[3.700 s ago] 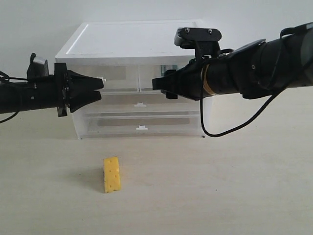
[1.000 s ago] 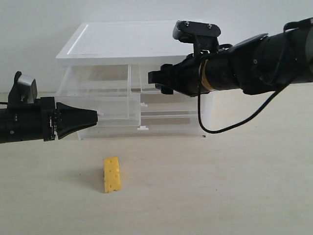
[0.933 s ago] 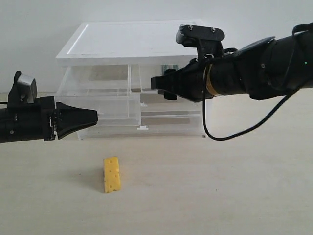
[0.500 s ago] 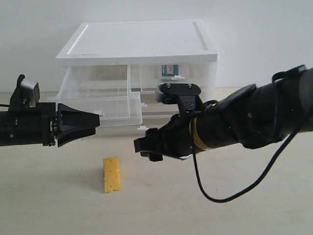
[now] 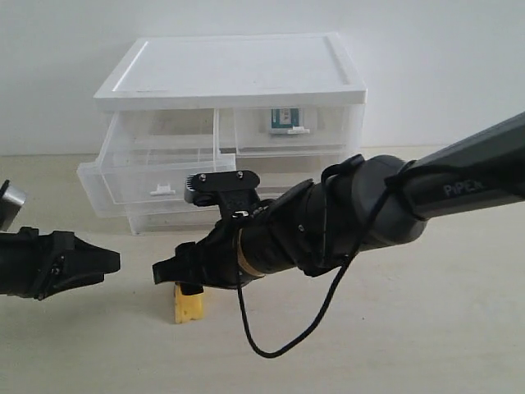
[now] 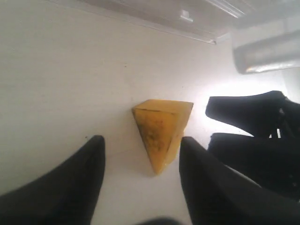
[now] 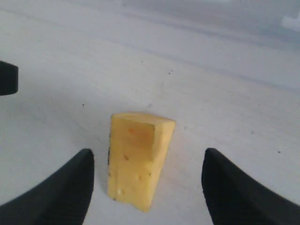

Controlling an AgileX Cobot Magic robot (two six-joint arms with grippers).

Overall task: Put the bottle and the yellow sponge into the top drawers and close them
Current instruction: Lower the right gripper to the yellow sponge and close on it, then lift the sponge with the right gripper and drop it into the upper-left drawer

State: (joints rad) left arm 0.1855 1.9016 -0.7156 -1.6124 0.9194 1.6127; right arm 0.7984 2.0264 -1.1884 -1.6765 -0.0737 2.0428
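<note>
1. Because its fingers stand wide apart, the right gripper (image 5: pixel 174 273) holds nothing. Its wrist view shows the yellow sponge (image 7: pixel 138 159) upright between them and untouched. I read this as lining up for a pinch across the sponge's flat faces.
2. The left gripper (image 5: pixel 97 263) is also parted and empty. It sits low over the table (image 5: pixel 426 336), left of the sponge, with its tips aimed at it but apart from it. It probably waits there so the right arm has room to take the piece.
3. The sponge stands on end on the near part of the table, in front of the cabinet (image 5: pixel 238 70) and well apart from it. That upright pose leaves both broad sides free for a grasp.
4. Beyond it, the left top drawer (image 5: pixel 156 168) is pulled out toward the near side. No contents are visible in it, and it is presumably open to receive the sponge.
5. The right top drawer (image 5: pixel 287 139) sits flush in the cabinet. The bottle (image 5: pixel 283 119) shows through its translucent front, so that half of the job looks done.
</note>
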